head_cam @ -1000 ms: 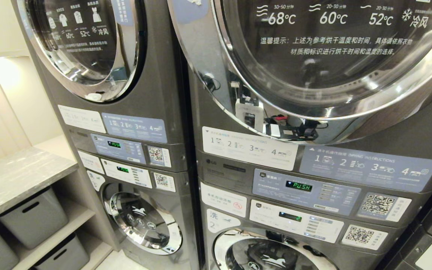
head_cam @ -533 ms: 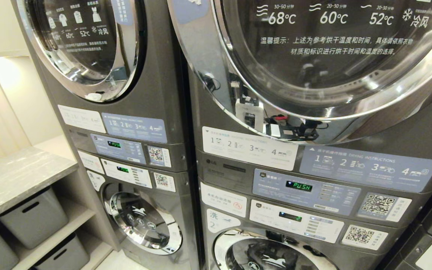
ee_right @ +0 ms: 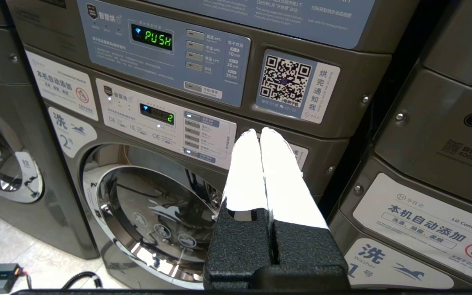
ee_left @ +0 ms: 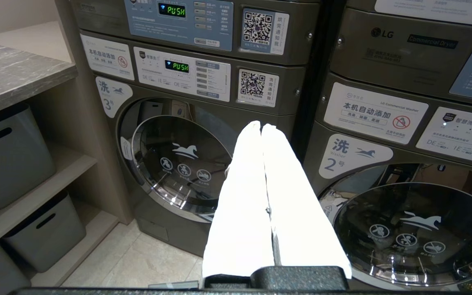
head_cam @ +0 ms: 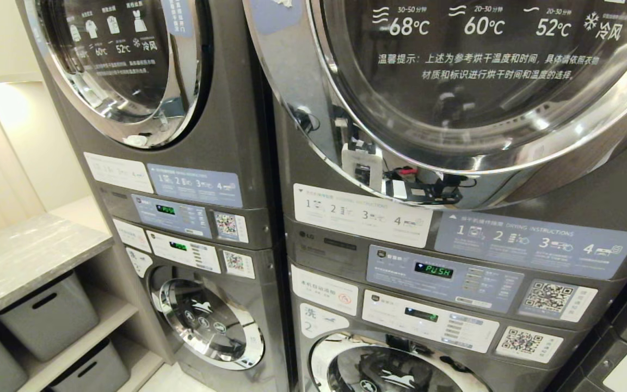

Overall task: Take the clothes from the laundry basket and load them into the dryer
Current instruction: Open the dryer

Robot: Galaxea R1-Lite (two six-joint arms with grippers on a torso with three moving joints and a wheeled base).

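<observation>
I see two stacked machine towers ahead. The dryer (head_cam: 471, 81) fills the top of my head view, its round door closed, display reading PUSH. Left gripper (ee_left: 261, 127) clenched, white fingers pressed together, nothing held, hanging in front of washer 3 (ee_left: 178, 164). Right gripper (ee_right: 259, 133) also clenched and empty, just in front of the control panel (ee_right: 166, 119) above washer 2 (ee_right: 154, 213). No clothes or laundry basket in any view. Grey bins (head_cam: 47, 316) sit on shelves at left under a counter (head_cam: 25, 256).
</observation>
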